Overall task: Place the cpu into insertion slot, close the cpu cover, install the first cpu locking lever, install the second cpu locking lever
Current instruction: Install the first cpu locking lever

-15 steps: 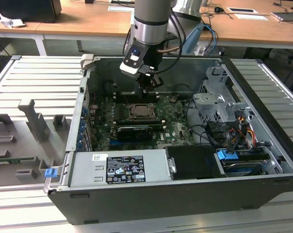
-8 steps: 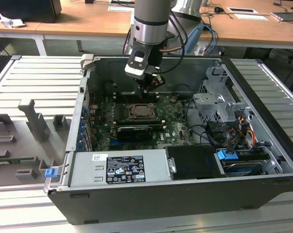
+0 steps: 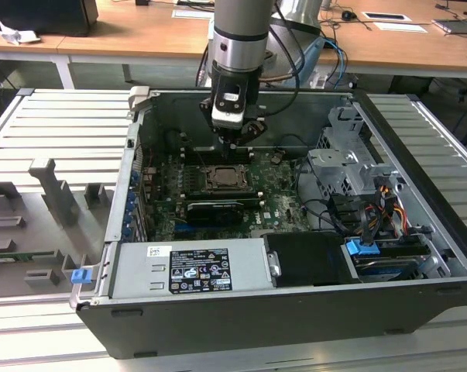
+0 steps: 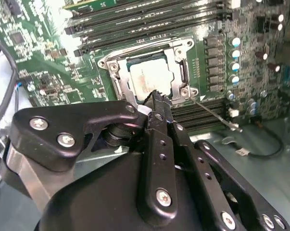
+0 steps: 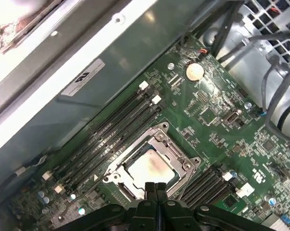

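Note:
The cpu (image 4: 149, 77) lies flat in the insertion slot (image 4: 112, 66) on the green board, its dull silver face showing. The cpu cover (image 4: 182, 72) lies down around it as a silvery frame. A thin locking lever (image 4: 215, 114) sticks out from one corner of the socket, away from the frame. My gripper (image 4: 157, 96) hangs just above the socket, fingers shut together with nothing between them. In the first wrist view the gripper (image 5: 155, 186) sits beside the cpu (image 5: 147, 168) and cover (image 5: 172, 148). The exterior view shows the gripper (image 3: 238, 141) over the cpu (image 3: 221, 178).
Black memory slots (image 5: 111, 130) run on both sides of the socket. A grey power supply (image 3: 190, 267) fills the case front, a drive cage (image 3: 341, 167) with cables stands at the exterior view's right. Case walls (image 3: 132, 155) enclose the board. Grey fixtures (image 3: 55, 194) stand outside.

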You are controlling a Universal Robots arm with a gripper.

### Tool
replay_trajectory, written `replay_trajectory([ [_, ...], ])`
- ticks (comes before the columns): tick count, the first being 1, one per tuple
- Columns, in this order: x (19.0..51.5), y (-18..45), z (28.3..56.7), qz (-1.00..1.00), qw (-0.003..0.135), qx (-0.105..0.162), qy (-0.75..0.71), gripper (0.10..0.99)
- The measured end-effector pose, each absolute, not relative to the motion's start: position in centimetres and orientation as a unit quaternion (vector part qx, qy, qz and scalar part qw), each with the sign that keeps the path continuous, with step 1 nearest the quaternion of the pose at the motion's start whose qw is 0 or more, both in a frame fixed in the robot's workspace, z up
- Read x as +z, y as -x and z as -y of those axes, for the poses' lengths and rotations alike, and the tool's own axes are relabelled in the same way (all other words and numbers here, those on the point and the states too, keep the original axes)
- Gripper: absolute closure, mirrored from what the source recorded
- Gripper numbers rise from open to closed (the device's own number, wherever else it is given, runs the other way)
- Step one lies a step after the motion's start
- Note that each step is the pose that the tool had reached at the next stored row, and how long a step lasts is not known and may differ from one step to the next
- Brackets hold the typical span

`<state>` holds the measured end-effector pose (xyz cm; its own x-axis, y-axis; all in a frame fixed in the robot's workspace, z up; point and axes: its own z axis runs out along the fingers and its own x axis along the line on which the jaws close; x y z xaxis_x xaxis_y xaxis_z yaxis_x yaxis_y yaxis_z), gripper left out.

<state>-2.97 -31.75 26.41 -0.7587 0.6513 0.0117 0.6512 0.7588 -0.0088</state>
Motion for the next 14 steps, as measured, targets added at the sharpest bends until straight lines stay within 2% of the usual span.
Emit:
replay_trajectory([
  [14, 26.3, 2.97, 31.74, 0.983, 0.008, -0.004, 0.182, 0.98],
])
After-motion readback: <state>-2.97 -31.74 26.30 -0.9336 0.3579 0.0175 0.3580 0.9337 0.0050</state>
